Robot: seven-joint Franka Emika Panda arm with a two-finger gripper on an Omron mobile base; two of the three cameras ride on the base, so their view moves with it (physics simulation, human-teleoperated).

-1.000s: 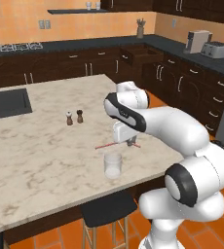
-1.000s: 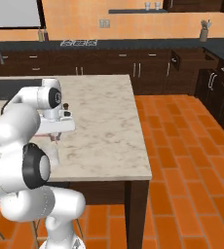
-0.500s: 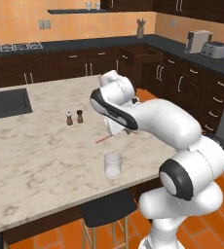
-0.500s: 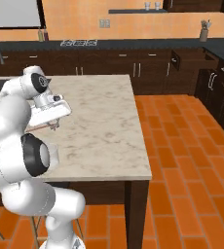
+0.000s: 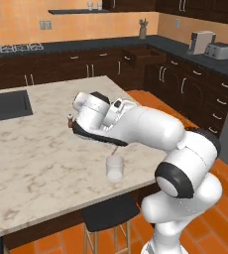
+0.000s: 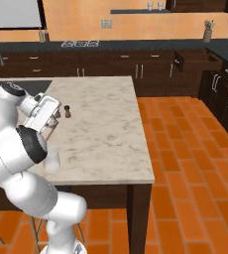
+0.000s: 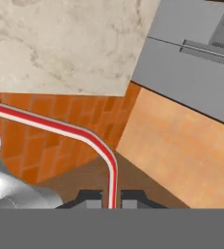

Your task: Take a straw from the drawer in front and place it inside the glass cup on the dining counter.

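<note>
So we've got the pincer [image 7: 111,200] pinching the straw [image 7: 70,130], which bends away from the tips in the hand view. The arm is curled low over the tabletop [image 5: 36,149], right above the cup [image 5: 115,169] near the front edge, probably to line the straw up for dropping in. Shakers [image 6: 65,112] sit further back. Drawer [image 5: 144,54] hangs open across the orange-tiled kitchen, dark cabinets all round.
</note>
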